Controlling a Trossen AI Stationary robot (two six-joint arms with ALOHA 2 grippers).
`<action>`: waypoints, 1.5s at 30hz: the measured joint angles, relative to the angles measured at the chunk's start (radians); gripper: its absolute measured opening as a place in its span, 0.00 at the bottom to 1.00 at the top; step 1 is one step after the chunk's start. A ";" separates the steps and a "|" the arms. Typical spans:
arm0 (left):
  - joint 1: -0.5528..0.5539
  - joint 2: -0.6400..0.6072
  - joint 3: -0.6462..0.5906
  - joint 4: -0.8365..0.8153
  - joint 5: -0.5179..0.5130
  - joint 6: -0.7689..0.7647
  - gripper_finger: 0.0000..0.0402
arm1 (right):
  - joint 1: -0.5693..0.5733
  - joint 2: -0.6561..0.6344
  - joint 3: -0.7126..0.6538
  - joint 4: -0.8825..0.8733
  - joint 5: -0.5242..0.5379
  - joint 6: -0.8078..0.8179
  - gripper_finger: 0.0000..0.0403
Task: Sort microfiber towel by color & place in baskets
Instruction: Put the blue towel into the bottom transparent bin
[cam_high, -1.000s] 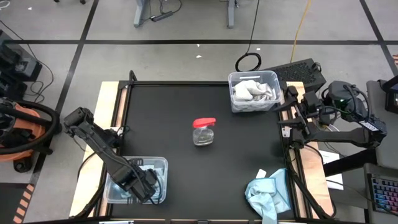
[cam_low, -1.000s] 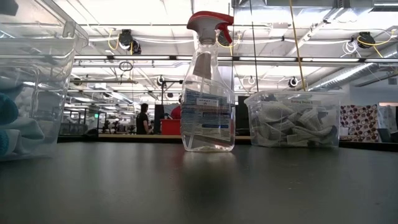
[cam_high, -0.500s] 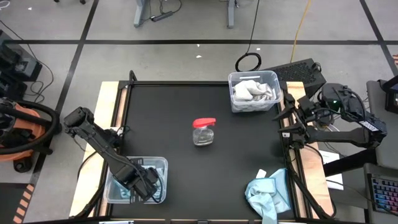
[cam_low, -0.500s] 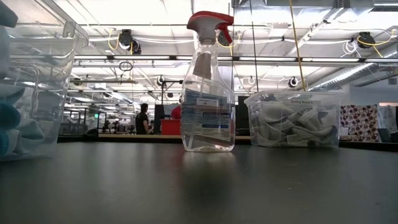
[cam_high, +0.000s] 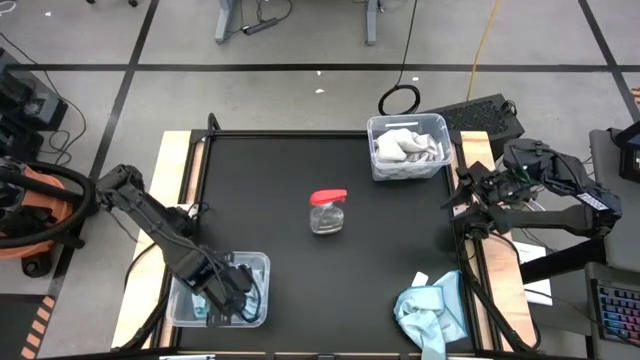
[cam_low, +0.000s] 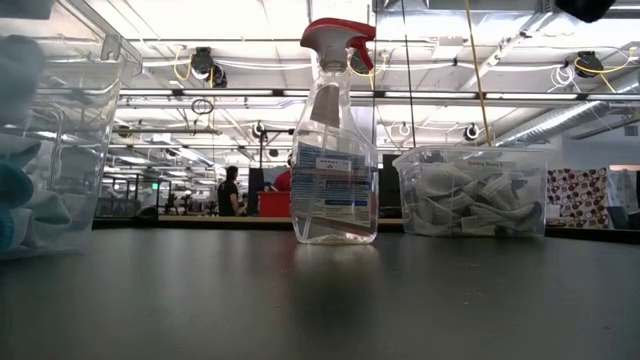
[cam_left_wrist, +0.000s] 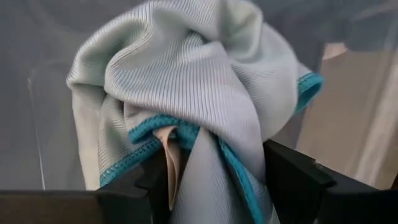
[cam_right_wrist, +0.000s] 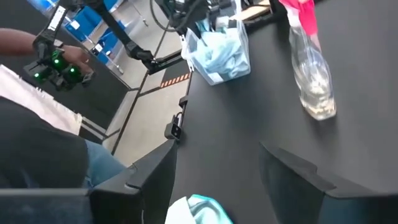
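My left gripper (cam_high: 228, 292) reaches down into the clear basket (cam_high: 255, 262) at the table's near left corner. It is open, with a bunched pale blue towel with a teal hem (cam_left_wrist: 186, 81) between its fingers. Through this basket's wall (cam_low: 60, 150) blue cloth shows. A second clear basket (cam_high: 440, 125) at the far right holds white towels (cam_high: 405, 148). More light blue towels (cam_high: 428, 315) lie heaped at the near right corner. My right gripper (cam_high: 462, 200) hangs open over the table's right edge, nothing between its fingers (cam_right_wrist: 217, 162). My left gripper points down over the bunched towel in the near left basket, one finger (cam_left_wrist: 152, 180) on each side of a fold by the teal hem (cam_left_wrist: 149, 127). The towel is held up between the fingers, off the pile.
A clear spray bottle with a red head (cam_high: 328, 212) stands upright at the table's middle, between the two baskets. The black tabletop (cam_high: 260, 190) around it is bare. In the right wrist view a person (cam_right_wrist: 37, 124) stands beyond the table's near edge.
My left gripper has risen a little inside the near left basket, and the blue cloth seen through the basket's wall has shifted. My right gripper has rolled and tipped downward at the table's right edge.
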 joint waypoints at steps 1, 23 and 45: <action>0.000 -0.007 0.000 0.006 -0.007 0.001 0.53 | 0.000 0.000 0.000 -0.003 0.002 0.015 0.53; -0.040 -0.112 -0.009 0.034 0.018 0.045 0.64 | 0.000 0.013 0.000 -0.054 0.058 0.194 0.53; -0.042 -0.043 -0.339 0.372 0.004 0.070 0.08 | 0.000 0.020 0.000 -0.057 0.107 0.175 0.53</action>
